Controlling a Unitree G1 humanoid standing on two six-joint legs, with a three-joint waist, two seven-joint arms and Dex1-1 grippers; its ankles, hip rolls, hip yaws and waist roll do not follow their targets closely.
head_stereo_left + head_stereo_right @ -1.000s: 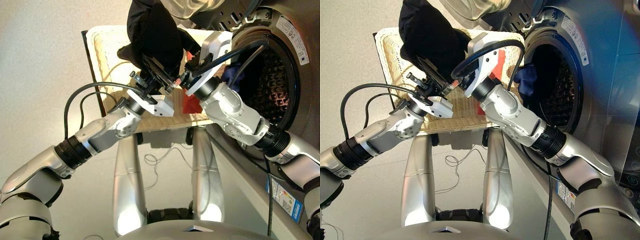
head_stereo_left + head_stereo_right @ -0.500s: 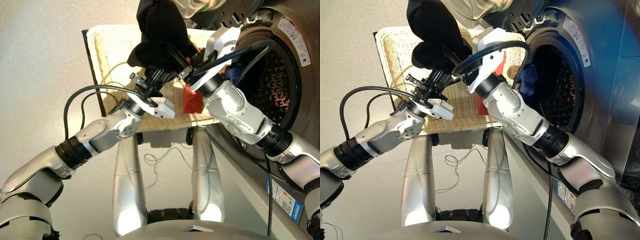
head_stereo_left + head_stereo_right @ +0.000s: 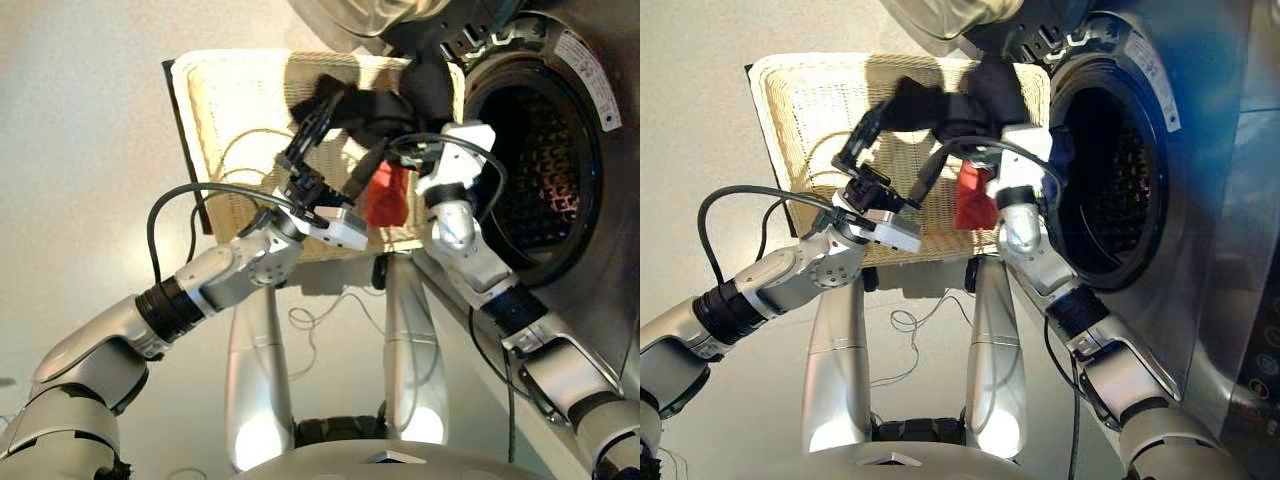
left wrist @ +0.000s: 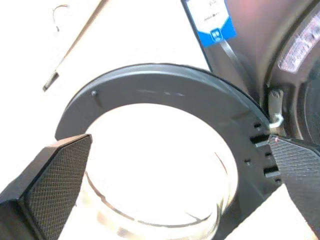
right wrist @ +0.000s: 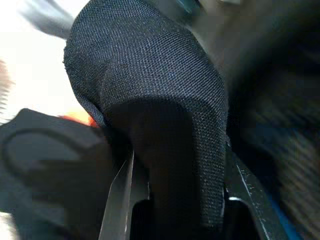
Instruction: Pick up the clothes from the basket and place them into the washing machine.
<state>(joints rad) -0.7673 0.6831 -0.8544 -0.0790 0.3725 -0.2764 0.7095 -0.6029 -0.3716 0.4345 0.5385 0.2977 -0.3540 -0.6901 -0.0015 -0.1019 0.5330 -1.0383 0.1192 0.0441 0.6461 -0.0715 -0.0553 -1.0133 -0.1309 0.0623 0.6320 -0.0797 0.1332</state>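
The black garment (image 3: pixel 375 105) hangs from the right gripper (image 3: pixel 440 150), whose fingers are clamped on the cloth, at the porthole's 9 o'clock rim; the washing machine (image 3: pixel 545 150) drum lies toward 3 o'clock. The left gripper (image 3: pixel 310 125) hovers spread and empty over the basket (image 3: pixel 230 100), where the red-orange garment (image 3: pixel 385 195) lies.

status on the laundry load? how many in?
Done: possibly one; a blue patch inside the porthole looks like the navy garment, not certain. In hand: right tool is shut on the black garment, held over the basket beside the washing machine, not yet inside. Left tool is open and empty. Remaining: the red-orange garment lies in the basket.
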